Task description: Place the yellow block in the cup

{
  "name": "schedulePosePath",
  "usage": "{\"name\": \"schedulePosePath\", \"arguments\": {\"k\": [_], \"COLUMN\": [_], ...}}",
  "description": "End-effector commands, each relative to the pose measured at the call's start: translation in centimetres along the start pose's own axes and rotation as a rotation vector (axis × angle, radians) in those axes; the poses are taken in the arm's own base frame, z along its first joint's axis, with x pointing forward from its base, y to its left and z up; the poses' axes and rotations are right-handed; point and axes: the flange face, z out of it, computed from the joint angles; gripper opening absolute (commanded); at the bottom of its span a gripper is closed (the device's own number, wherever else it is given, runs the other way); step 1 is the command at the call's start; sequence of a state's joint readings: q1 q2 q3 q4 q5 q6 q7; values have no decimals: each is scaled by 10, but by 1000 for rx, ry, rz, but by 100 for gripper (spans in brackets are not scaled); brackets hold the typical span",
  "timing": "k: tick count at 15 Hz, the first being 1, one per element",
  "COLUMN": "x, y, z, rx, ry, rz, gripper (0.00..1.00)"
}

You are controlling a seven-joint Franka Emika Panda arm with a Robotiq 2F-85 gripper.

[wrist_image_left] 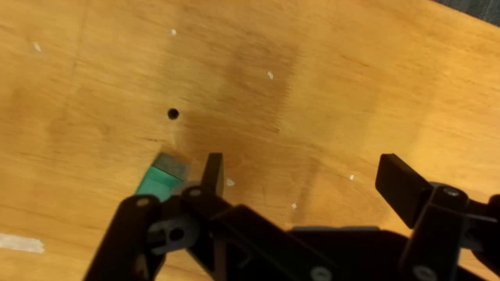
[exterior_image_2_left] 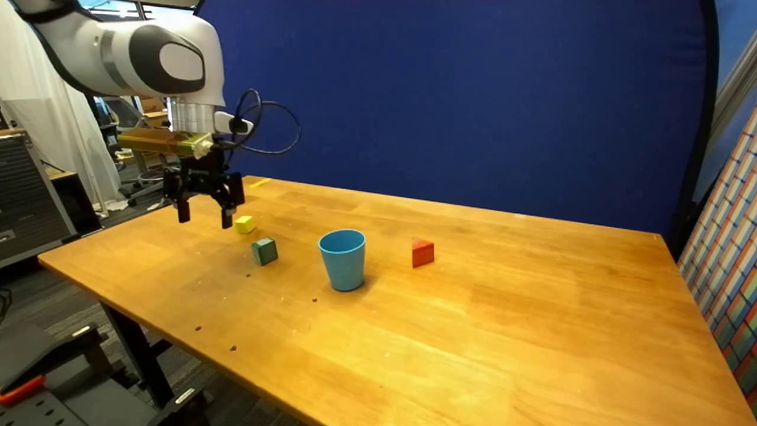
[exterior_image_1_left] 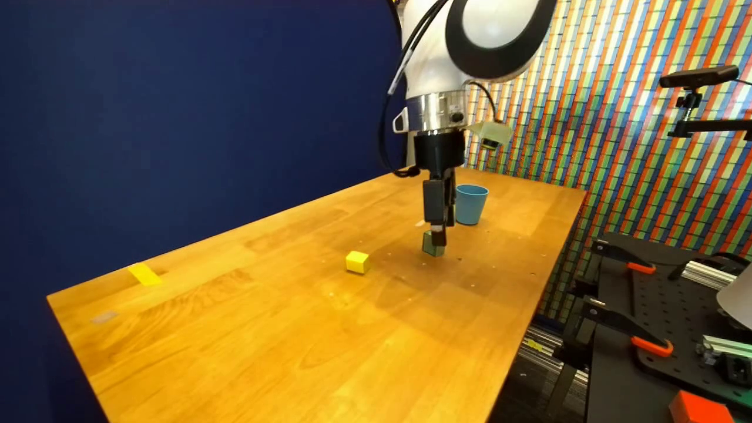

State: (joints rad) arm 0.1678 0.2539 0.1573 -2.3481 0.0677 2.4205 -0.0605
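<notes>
1. We see the arm (exterior_image_2_left: pixel 136 53) slope down from the upper left in an exterior view, bend, and end pointing straight down, with the claw (exterior_image_2_left: pixel 205 215) hanging above the bench (exterior_image_1_left: pixel 235 329).
2. The claw stands spread wide: in the wrist view we see plain wood between its fingers (wrist_image_left: pixel 402 191). In an exterior view the fingers overlap, and that gap is hidden from us.
3. In both exterior views we find the yellow block (exterior_image_1_left: pixel 357 262) on the bench, outside the cup (exterior_image_2_left: pixel 344 265), near the green block (exterior_image_2_left: pixel 264 251) and farther from the cup than that block is.
4. The wrist view shows us the green block partly covered by a finger, and a pale strip (wrist_image_left: pixel 21 243) near the left edge. The red block (exterior_image_2_left: pixel 423 253) we find only in an exterior view, right of the cup there.
5. The yellow block sits flat and looks close to a cube, so we cannot pick out a long axis. The cup stands upright, mouth up, its long axis vertical.
</notes>
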Motion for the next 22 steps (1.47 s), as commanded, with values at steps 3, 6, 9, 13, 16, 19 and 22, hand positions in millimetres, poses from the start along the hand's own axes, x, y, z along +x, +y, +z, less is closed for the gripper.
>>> {"name": "schedulePosePath", "arguments": {"k": [3, 6, 9, 13, 16, 19, 22], "x": [99, 132, 151, 163, 164, 160, 159], "y": [-9, -11, -17, -33, -43, -46, -49], "z": [54, 67, 72, 67, 65, 57, 50], "rx": [37, 48, 28, -8, -36, -72, -94], "ry": [-13, -7, -3, 1, -4, -5, 5], "rz": [-101, -123, -142, -182, -191, -169, -148], "gripper": [100, 100, 100, 100, 100, 100, 100]}}
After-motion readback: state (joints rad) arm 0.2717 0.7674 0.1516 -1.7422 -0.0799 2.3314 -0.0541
